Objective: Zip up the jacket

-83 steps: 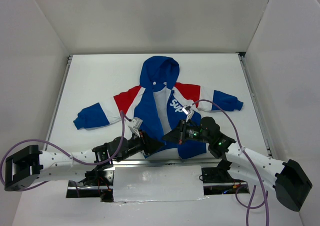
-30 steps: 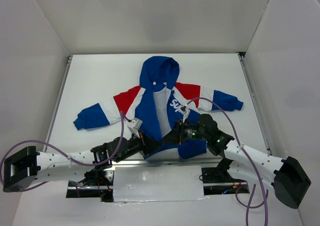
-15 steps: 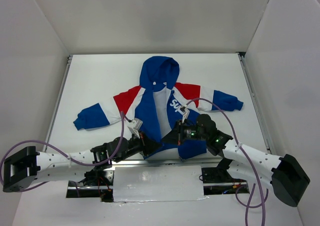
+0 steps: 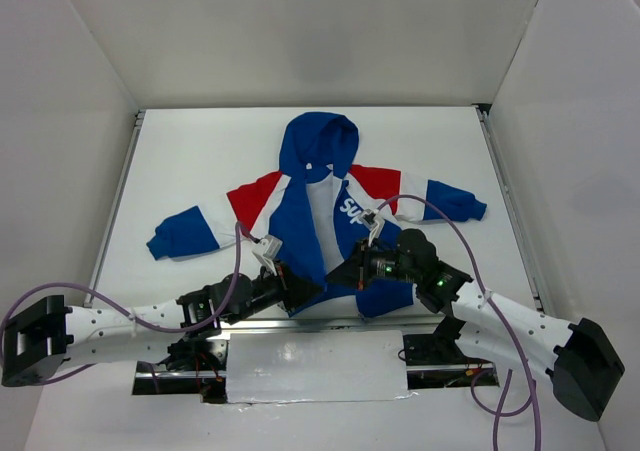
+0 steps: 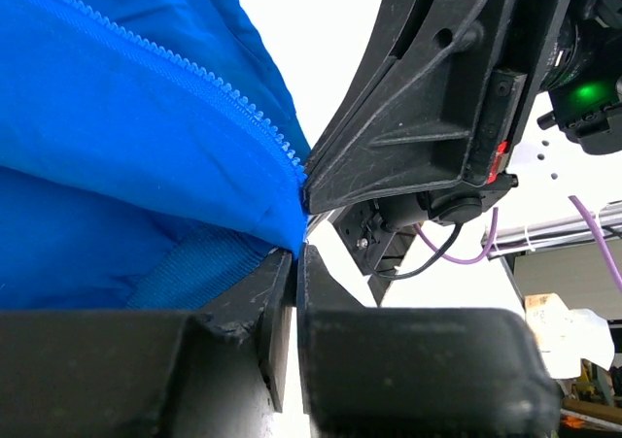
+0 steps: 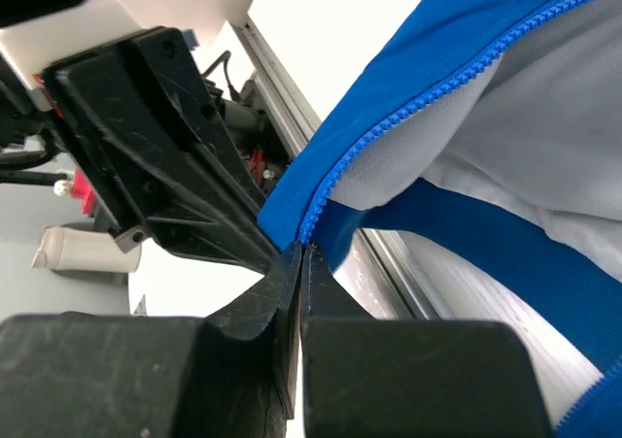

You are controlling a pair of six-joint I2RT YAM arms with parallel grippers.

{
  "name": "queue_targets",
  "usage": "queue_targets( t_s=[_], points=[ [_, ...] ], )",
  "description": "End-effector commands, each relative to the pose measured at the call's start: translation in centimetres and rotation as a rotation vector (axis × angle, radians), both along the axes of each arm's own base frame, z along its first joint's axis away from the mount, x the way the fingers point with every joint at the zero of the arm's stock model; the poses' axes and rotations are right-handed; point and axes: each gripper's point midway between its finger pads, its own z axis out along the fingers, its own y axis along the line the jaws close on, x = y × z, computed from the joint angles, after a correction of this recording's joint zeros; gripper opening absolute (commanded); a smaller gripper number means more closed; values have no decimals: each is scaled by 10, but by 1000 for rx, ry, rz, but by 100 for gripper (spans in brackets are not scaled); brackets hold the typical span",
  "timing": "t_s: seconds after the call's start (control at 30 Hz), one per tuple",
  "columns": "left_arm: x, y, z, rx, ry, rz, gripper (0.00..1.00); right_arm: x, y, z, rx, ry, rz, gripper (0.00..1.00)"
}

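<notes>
Jacket (image 4: 300,226): lies flat on the white table (image 4: 200,161) at the centre of the top view, front open, hood toward the top of the frame, sleeves spread left and right; zip undone.
Right gripper (image 6: 302,255): fingers pressed tight together on the bottom end of one zip edge, lower centre of its wrist view.
Left gripper (image 5: 294,263): only a thin slit between its fingers, with the same front's hem corner at the slit's mouth; I cannot tell whether it grips the cloth.
Step in hand: probably bringing the two bottom zip ends together, at the hem in the lower middle of the top view.
Doing it well: hold both edges taut and level with the tooth rows parallel, and seat the pin fully before pulling upward; a slack corner would likely slip.
Zipper teeth (image 5: 194,84): small blue moulded plastic in a fine ridged row.
Shell (image 5: 117,147): smooth, thin, faintly shiny blue cloth; limp.
Hem ribbing (image 5: 185,273): knitted, likely stretchy.
Lining (image 6: 515,137): pale grey, soft-looking.
</notes>
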Motion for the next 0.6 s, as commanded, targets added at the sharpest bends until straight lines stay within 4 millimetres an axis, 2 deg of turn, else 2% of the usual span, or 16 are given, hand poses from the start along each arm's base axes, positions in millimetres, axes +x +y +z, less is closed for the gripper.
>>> queue_targets(
  t_s=[0.0,0.1,0.23,0.27,0.3,0.4,0.57],
  points=[
    [1,-5,28,-85,-33,-1,21,5,-1,5,-20,-37,-13,0],
    [2,-6,29,-86,-33,-3,26,5,-2,6,-22,-39,-15,0],
    [2,-6,26,-81,-31,-1,28,4,-2,7,-24,-45,-14,0],
    [2,-5,26,-82,-32,-1,27,4,-2,7,-23,-46,-12,0],
    [1,-6,26,-81,-33,-4,20,4,-2,7,-23,-46,-12,0],
    [2,-6,24,-76,-31,-1,15,3,-2,9,-19,-49,-11,0],
    [1,-9,22,-67,-28,-9,14,2,-2,12,-8,-52,-7,0]
  ],
)
